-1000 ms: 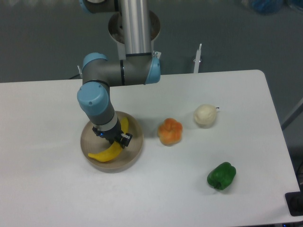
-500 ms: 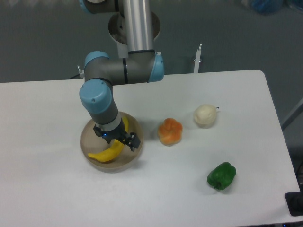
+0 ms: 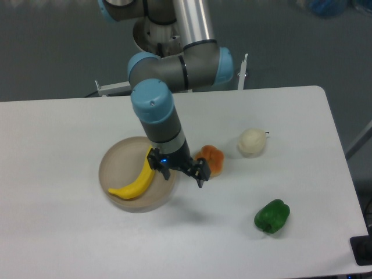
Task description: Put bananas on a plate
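Banana: bright yellow, plain. Plate: beige-tan, matte, no pattern. Surface: white. Pincer: black w/ small blue light. Arm: grey w/ light-blue caps, silver upper tube. Lumpy fruit: orange. Round item: cream-white. Pepper: dark green, glossy. Background floor: dark grey.

The arm is built of smooth silver-grey tubes joined by rounded light-blue caps; thin dark rings mark the joints; a grey wrist section tapers to the black tool, whose two dark fingers flank a small blue light at frame centre.
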